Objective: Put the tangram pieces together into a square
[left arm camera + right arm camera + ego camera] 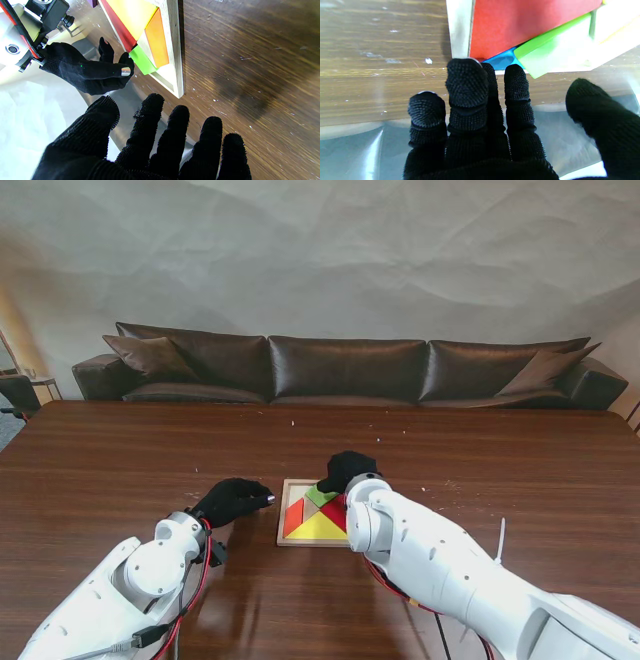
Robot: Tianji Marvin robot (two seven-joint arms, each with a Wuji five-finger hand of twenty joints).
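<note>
On the brown wooden table (120,470), my two black-gloved hands flank a small wooden tray (282,525) that holds the coloured puzzle pieces. The tray lies near the middle of the table, close to me, with a dark leather sofa (345,368) along the far wall.

My left hand (232,500) hovers just to the left of the tray, fingers spread and holding nothing; its wrist camera shows the fingertips (178,115) apart above the bare wood, near the tray's corner.

My right hand (346,470) sits at the tray's far right corner. From its wrist camera, the fingers (467,80) are extended side by side with the thumb held apart, and they grip nothing. The fingertips reach the tray's edge beside the red piece (520,22); whether they press on the blue piece (503,61) I cannot tell.

Inside the tray, the yellow triangle (320,527) lies along the near edge, the orange piece (293,516) on the left, the red piece on the right. The green piece (320,496) sits tilted at the far side, one corner jutting past the tray's rim. The blue piece shows only as a sliver between red and green.
</note>
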